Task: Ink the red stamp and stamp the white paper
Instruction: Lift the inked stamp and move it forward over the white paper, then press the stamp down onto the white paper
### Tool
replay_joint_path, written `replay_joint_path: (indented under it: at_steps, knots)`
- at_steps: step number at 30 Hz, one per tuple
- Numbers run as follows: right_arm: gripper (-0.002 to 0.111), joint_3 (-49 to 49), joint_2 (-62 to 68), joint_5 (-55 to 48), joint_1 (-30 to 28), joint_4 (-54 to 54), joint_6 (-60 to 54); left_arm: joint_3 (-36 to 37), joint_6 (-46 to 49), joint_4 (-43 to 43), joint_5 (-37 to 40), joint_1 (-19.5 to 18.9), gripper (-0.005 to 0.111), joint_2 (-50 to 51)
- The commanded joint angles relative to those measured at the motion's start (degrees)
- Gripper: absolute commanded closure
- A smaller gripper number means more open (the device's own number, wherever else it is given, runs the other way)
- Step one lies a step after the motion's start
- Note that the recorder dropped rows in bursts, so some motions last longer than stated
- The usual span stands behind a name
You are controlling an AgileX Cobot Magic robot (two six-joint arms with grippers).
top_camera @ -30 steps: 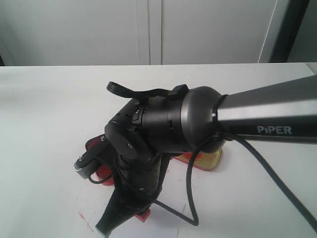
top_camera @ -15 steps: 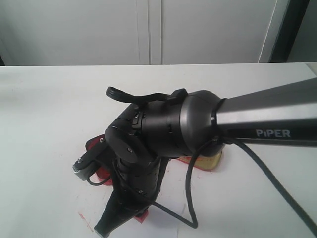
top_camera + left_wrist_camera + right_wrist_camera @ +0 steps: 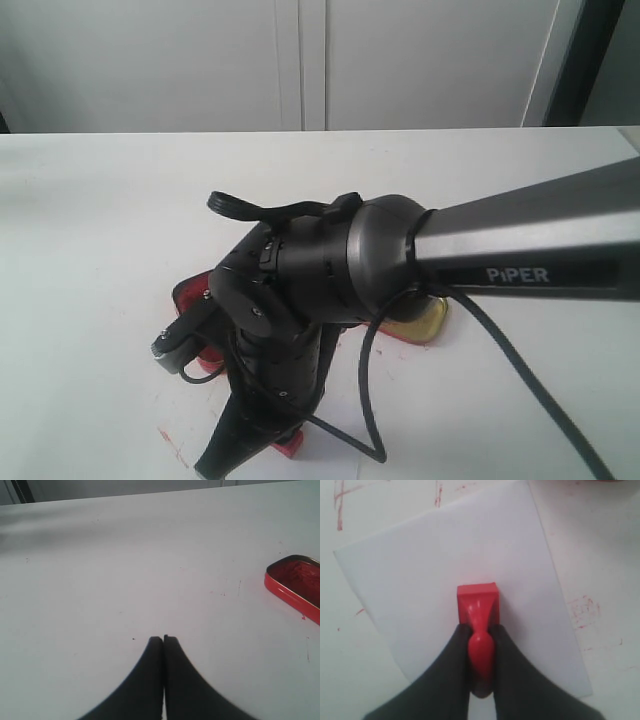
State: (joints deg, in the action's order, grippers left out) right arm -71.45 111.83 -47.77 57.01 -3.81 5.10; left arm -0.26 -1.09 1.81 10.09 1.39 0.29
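Observation:
The red stamp (image 3: pixel 477 596) is held by its knob handle in my right gripper (image 3: pixel 480 628), which is shut on it. Its square base faces down over the middle of the white paper (image 3: pixel 415 575); I cannot tell whether it touches the sheet. In the exterior view the stamp (image 3: pixel 290 443) shows as a small red block under the right gripper (image 3: pixel 255 452), near the table's front edge. My left gripper (image 3: pixel 163 639) is shut with nothing in it, raised over bare table, apart from the stamp and paper.
The open tin of red ink paste (image 3: pixel 296 582) lies beside the right gripper, and its rim (image 3: pixel 190 293) shows behind the right wrist. A gold lid (image 3: pixel 418 322) lies past the arm. Red ink smears (image 3: pixel 582 611) mark the table round the paper.
The right arm has sunk a little, carrying the stamp lower toward the paper. Its grip on the stamp is unchanged.

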Motion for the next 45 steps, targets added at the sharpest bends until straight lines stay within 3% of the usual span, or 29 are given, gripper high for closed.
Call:
replay_joint_path:
  at_steps: [1,24,45]
  knots:
    - [0.108,2.8,4.0,0.3,0.1,0.6,0.2,0.3,-0.2,0.3,-0.2,0.0,0.107,-0.3]
    - [0.108,3.5,5.7,0.3,0.1,1.0,0.2,0.3,-0.2,0.3,-0.2,0.0,0.107,-0.3]
    - [0.108,3.5,-4.1,7.6,0.1,-1.2,6.8,0.3,-0.2,0.3,-0.2,0.0,0.107,-0.3]
